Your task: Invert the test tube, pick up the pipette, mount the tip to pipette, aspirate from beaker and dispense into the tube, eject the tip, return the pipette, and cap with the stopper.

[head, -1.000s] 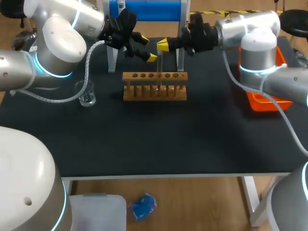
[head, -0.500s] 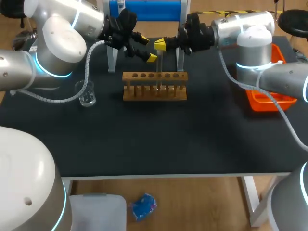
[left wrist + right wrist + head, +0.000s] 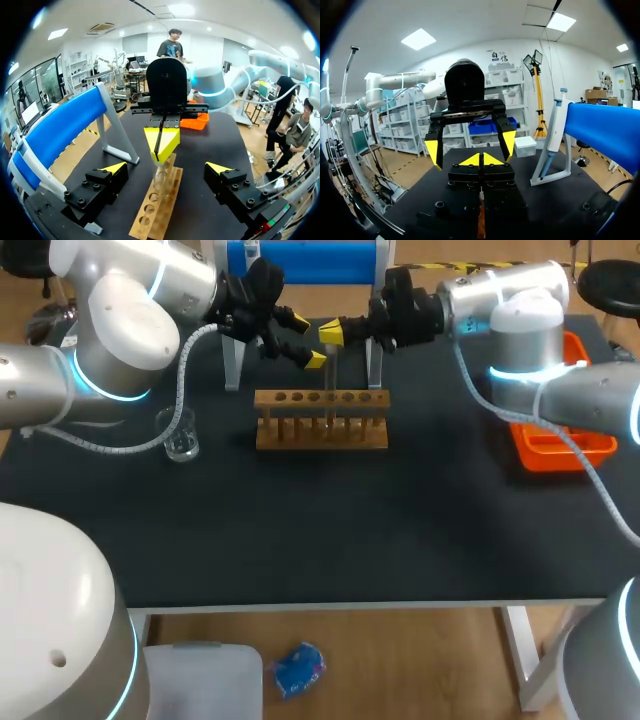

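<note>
Since a second ago the right gripper has slid a little toward the left arm's side and now sits at the top of the test tube, while the right arm's elbow has shifted the same way, uncovering more of the orange tray; the left gripper has stayed where it was. That test tube, clear glass, stands upright in one of the middle holes of the wooden rack, which lies on the dark surface between the two arms. In the left wrist view the right gripper's jaws are pressed together into one yellow wedge whose point meets the tube's rim; whether they actually pinch the glass cannot be told. The left gripper's jaws are spread wide, released, with the tube just ahead of them and touching neither. Any liquid inside the tube is too faint to judge. A small clear beaker stands on the surface beside the rack's left end, apart from it, and its fill cannot be made out. The orange tray sits under the right arm, which covers much of it; the part that shows is bare orange floor. In the right wrist view the pipette hangs upright on its white stand at the far edge, behind the rack
</note>
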`<state>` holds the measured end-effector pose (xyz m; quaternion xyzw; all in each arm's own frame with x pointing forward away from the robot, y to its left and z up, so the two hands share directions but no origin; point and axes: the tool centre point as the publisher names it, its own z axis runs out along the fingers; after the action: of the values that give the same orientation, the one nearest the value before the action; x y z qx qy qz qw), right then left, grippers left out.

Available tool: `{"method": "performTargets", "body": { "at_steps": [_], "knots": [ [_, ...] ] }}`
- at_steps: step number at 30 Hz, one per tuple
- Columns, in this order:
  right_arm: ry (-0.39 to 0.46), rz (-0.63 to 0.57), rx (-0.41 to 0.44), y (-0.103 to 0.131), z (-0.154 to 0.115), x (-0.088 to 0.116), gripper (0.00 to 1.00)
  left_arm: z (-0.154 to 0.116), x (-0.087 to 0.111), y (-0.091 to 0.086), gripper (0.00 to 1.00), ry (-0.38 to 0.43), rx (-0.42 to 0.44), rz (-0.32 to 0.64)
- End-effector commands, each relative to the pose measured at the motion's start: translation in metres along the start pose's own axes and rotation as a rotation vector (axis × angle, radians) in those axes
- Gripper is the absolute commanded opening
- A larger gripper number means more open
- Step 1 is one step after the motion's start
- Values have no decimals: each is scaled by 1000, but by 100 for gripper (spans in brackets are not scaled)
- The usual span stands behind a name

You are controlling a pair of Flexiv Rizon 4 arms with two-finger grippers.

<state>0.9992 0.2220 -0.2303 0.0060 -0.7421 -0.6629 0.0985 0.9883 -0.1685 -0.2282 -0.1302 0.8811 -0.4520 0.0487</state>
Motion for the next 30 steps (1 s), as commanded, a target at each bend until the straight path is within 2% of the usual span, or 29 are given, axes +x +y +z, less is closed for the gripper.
{"method": "performTargets", "body": {
  "at_steps": [1,11,15,17,18,19,20,21,23,25,27,30],
  "knots": [
    [-10,-13,4,-13,0,1,0,-1,-1,-1,100,3,-5,-1],
    [-9,-87,-21,26,-9,9,0,-1,-1,-1,100,3,-5,-1],
    [-27,-122,4,40,-16,15,0,-1,-1,-1,100,3,-5,-1],
    [-53,-133,46,47,-23,19,0,-1,-1,-1,100,3,-5,-1],
    [-66,-136,73,49,-28,22,18,-1,-1,-1,100,3,-5,-1],
    [-79,-134,103,51,-32,25,45,-1,-1,-1,100,3,-5,-1],
    [-98,-136,126,52,-38,28,100,-1,-1,-1,100,3,-5,-1],
    [-112,-137,143,53,-44,32,100,-1,-1,-1,100,3,-5,-1],
    [-159,-144,242,54,-55,40,100,-1,-1,-1,100,3,-5,-1],
    [-189,-136,290,51,-67,47,100,-1,-1,-1,100,3,-5,-1],
    [-240,-141,374,47,-78,55,100,-1,-1,-1,100,3,-5,-1],
    [-288,-128,429,39,-93,67,100,-4,2,-2,100,-10,-3,-16]
  ]
}}
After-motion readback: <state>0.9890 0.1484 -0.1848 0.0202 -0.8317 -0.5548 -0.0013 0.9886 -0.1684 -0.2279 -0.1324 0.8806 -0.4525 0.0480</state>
